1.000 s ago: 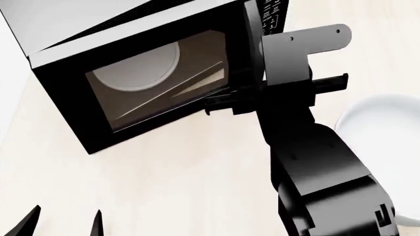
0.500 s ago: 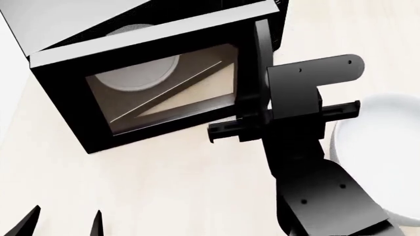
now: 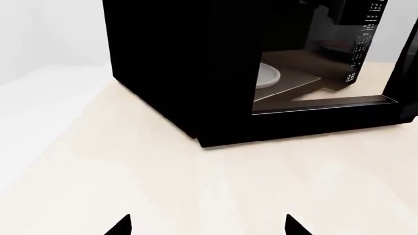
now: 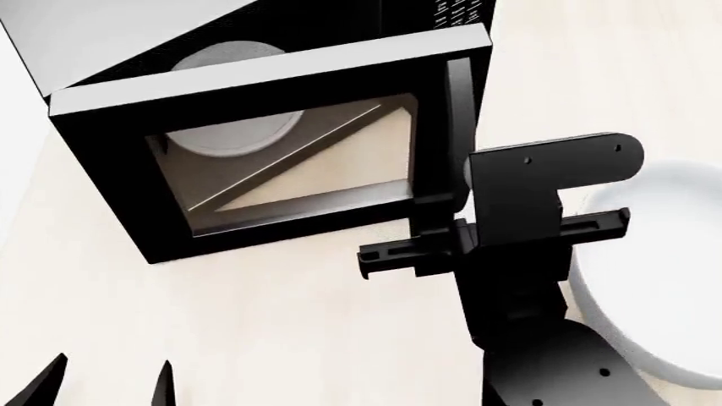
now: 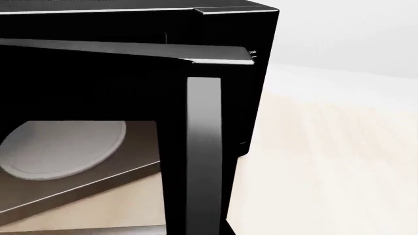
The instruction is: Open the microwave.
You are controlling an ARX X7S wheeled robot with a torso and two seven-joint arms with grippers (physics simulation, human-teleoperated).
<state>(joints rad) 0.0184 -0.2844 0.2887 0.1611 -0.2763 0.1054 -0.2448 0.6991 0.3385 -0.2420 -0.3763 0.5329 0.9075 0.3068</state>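
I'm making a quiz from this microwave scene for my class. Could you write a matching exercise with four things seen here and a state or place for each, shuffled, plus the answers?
Things:
1. microwave door
2. turntable
3. right gripper
4. white bowl

States or places:
A. round and white, seen through the door glass
B. on the table beside the right arm
C. swung partly open
D. at the lower end of the door handle

Pairs: 1-C, 2-A, 3-D, 4-B

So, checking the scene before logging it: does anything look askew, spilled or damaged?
Nothing spilled or damaged. The microwave sits angled on the table, its door partly swung out with the right gripper at the handle, as the task requires.
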